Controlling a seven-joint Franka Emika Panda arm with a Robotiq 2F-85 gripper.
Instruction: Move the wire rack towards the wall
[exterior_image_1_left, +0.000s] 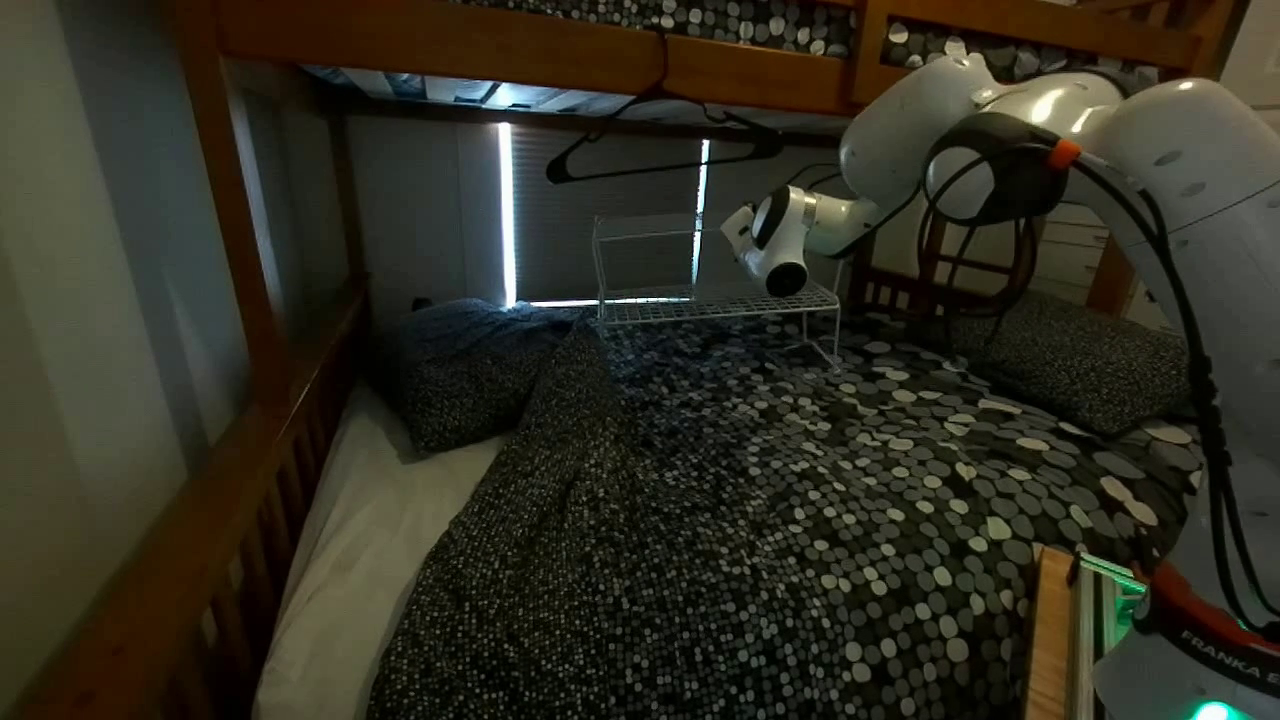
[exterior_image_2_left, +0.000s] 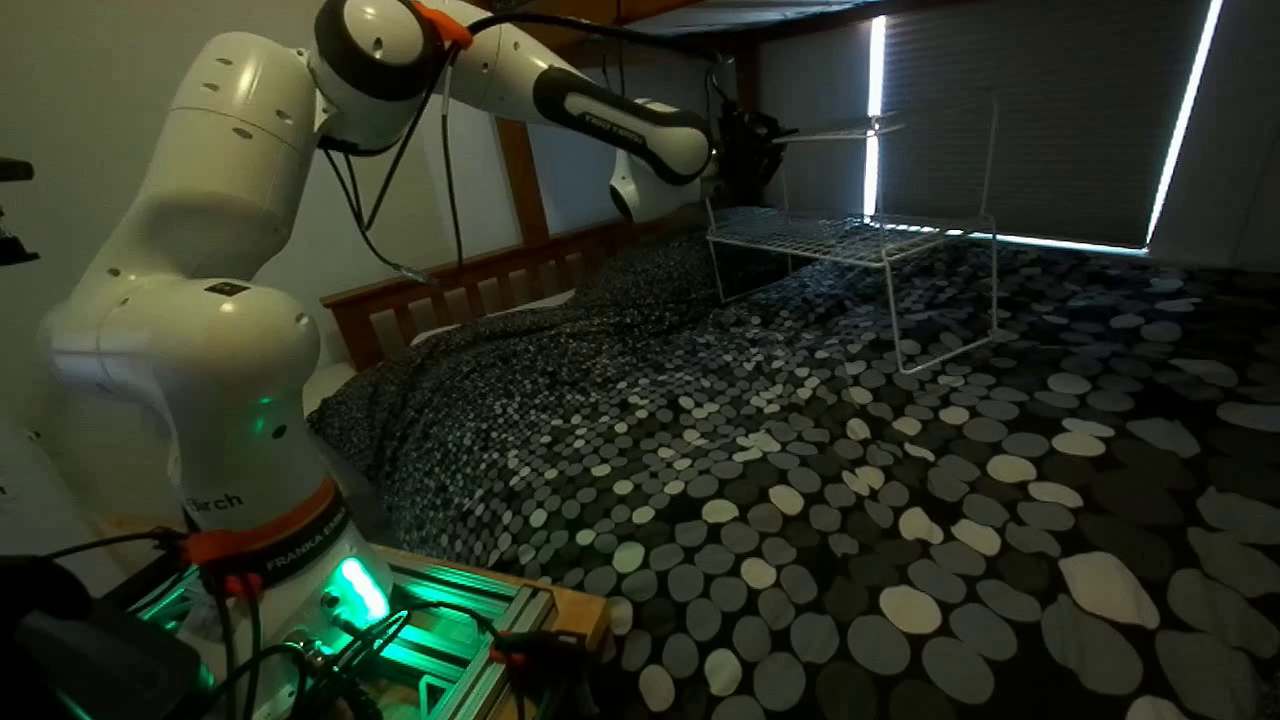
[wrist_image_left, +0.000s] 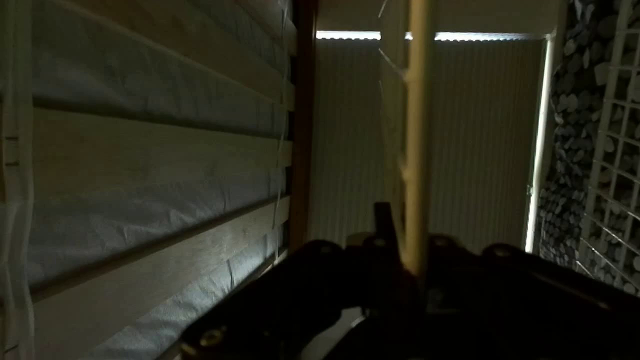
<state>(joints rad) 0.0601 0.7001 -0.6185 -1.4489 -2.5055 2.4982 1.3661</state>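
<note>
The wire rack is a pale thin-wire frame with a mesh shelf, seen in both exterior views (exterior_image_1_left: 680, 309) (exterior_image_2_left: 830, 238), above the far part of the bed near the window wall. My gripper (exterior_image_2_left: 778, 142) is at the rack's upper edge, at its left end in that exterior view. In the wrist view, a rack bar (wrist_image_left: 418, 150) runs down between the dark jaws (wrist_image_left: 400, 255), which are closed on it. The mesh shelf also shows at the right of the wrist view. I cannot tell whether all the rack's feet touch the bed.
A dark patterned duvet (exterior_image_1_left: 740, 480) covers the bed. A pillow (exterior_image_1_left: 470, 370) lies left of the rack in an exterior view. A black hanger (exterior_image_1_left: 660, 172) hangs from the upper bunk rail (exterior_image_1_left: 530, 45). A window blind (exterior_image_2_left: 1040, 120) is behind. Bunk slats (wrist_image_left: 160, 155) are close overhead.
</note>
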